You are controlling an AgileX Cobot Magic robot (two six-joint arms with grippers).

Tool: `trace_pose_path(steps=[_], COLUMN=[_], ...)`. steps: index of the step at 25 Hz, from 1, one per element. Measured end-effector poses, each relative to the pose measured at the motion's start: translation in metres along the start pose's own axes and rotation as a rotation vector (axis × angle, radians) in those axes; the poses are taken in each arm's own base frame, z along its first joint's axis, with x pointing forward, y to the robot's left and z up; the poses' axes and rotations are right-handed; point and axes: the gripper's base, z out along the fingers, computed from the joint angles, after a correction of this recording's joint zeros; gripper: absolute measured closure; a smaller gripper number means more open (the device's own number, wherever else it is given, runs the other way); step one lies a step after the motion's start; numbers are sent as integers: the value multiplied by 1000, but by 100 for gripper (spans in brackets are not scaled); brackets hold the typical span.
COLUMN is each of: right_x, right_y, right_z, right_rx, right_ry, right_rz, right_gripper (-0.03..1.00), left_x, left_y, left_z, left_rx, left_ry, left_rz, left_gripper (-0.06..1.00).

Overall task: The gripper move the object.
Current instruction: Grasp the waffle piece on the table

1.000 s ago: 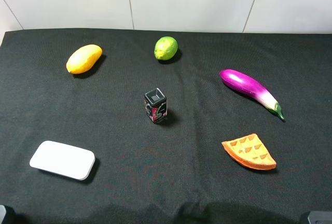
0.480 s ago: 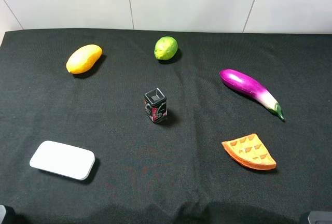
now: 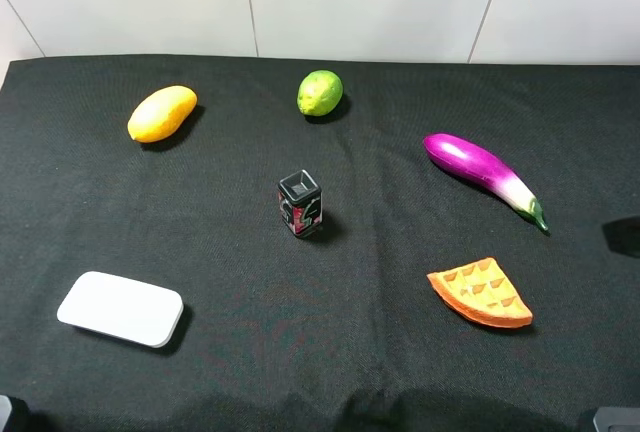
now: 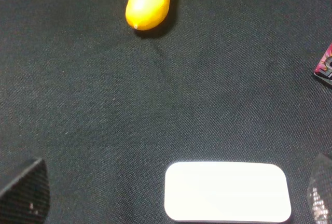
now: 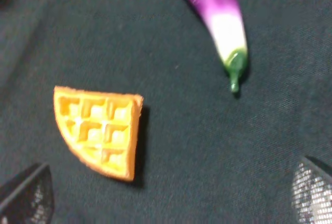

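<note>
The orange waffle slice (image 3: 480, 294) lies flat on the black cloth at the front right, grid side up. It also shows in the right wrist view (image 5: 99, 129). My right gripper (image 5: 168, 193) is open and empty, hanging above the cloth beside the waffle, with its two mesh fingertips (image 5: 26, 195) far apart. My left gripper (image 4: 171, 195) is open and empty over the white box, its fingertips (image 4: 23, 193) wide apart. Only one fingertip of my right gripper shows in the exterior high view.
A purple eggplant (image 3: 482, 177) lies behind the waffle. A small black carton (image 3: 300, 204) stands mid-table. A lime (image 3: 320, 92) and a yellow mango (image 3: 162, 113) lie at the back. A white flat box (image 3: 121, 308) lies front left.
A dark fingertip of my right gripper has appeared at the right edge of the exterior high view. No object has moved.
</note>
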Motion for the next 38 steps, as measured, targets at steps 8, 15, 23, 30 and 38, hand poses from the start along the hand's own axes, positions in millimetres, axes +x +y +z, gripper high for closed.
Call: trace_pose_path(steps=[8, 15, 23, 30, 38], right_x=[-3, -15, -11, -1, 0], right_y=[-3, -2, -4, -1, -1], right_z=[18, 53, 102, 121, 138], right_rx=[-32, -79, -101, -122, -153], right_ry=[144, 272, 341, 332, 355], right_rz=[-123, -200, -148, -137, -137], right_gripper=[27, 27, 27, 27, 27], left_x=[0, 0, 0, 0, 0], left_y=[0, 0, 0, 0, 0], left_z=[0, 0, 0, 0, 0], left_rx=[0, 0, 0, 0, 0], left_ry=[0, 0, 0, 0, 0], left_rz=[0, 0, 0, 0, 0], left_gripper=[-5, -5, -5, -5, -5])
